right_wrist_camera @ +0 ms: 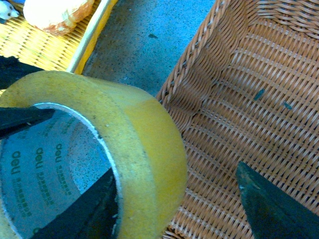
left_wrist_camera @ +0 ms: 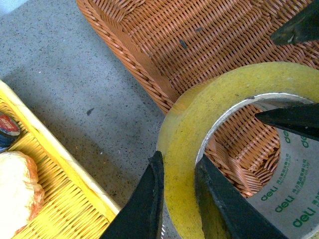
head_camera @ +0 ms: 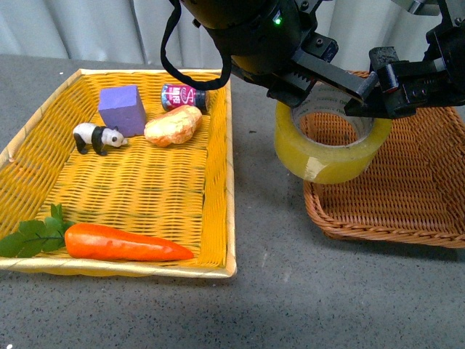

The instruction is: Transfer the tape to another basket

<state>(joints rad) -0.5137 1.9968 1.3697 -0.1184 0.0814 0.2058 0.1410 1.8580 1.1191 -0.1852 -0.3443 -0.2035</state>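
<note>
The tape (head_camera: 330, 149), a wide yellowish roll with a white printed core, hangs in the air over the left rim of the brown wicker basket (head_camera: 429, 189). My left gripper (head_camera: 292, 102) is shut on the roll's wall, one finger inside the core and one outside, as the left wrist view (left_wrist_camera: 179, 184) shows with the tape (left_wrist_camera: 184, 124) above the basket (left_wrist_camera: 199, 40). My right gripper (head_camera: 363, 102) is open. In the right wrist view (right_wrist_camera: 174, 172) its jaws straddle the tape's (right_wrist_camera: 144, 139) wall and are closing, over the basket (right_wrist_camera: 259, 64).
A bright yellow basket (head_camera: 218, 182) stands at the left. It holds a carrot (head_camera: 123, 243), a toy panda (head_camera: 98, 137), a purple block (head_camera: 122, 109), a bread roll (head_camera: 173, 125) and a small can (head_camera: 185, 96). Grey tabletop (head_camera: 269, 218) lies between the baskets.
</note>
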